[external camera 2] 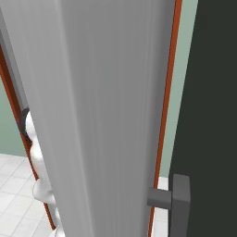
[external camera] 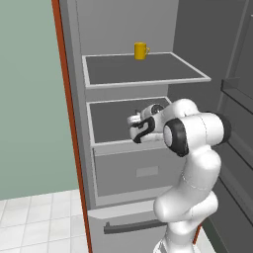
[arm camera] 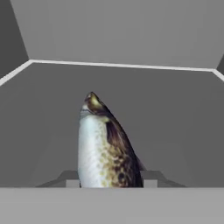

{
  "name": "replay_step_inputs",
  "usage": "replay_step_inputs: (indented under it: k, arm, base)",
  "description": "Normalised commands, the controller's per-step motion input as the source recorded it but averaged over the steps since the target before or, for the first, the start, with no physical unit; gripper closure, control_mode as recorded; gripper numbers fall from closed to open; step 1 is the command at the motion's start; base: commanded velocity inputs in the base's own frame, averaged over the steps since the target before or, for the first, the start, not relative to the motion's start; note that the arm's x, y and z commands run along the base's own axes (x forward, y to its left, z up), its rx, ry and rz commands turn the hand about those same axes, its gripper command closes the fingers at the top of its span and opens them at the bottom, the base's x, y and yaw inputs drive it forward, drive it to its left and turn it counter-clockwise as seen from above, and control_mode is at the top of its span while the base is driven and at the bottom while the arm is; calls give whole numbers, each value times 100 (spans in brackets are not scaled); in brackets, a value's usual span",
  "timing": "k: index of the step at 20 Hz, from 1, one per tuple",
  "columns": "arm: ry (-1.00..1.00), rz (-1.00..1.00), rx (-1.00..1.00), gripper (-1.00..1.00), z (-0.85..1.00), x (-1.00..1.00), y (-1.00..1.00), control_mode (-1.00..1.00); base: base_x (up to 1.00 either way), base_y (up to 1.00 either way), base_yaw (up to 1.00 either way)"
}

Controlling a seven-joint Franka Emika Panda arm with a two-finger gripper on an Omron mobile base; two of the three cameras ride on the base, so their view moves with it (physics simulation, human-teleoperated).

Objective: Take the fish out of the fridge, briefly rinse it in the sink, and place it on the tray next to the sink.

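- flat pale sage-green wall (external camera: 29, 99), plain and evenly lit, left side of left base view
- floor of square white tiles with thin grey grout lines (external camera: 39, 222) at lower left; same tiles in right base view
- narrow red-brown wooden vertical edge strip (external camera: 69, 113), running top to bottom between the green wall and the grey cabinet beside it
- dark charcoal upright panel (external camera 2: 215, 92) at right of right base view, grey block-shaped handle (external camera 2: 178, 201) low on it
- light soft and even

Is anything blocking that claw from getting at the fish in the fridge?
Nothing visible: in the hand view the fish already sits between the gripper fingertips, closed against its sides above the fridge shelf.
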Motion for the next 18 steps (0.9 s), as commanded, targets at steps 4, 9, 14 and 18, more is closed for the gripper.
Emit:
replay_step_inputs:
  k: [4,9,14,18]
  arm:
    - [0,-8,4,100,61,-100,0,-100]
    - [2,-11,8,100,98,-100,0,-100]
    - [10,-14,8,100,100,-100,9,-100]
    - [20,-19,13,100,100,-100,10,-100]
  base:
    - [0,0,0]
    - [0,0,0]
    - [0,0,0]
    - [0,0,0]
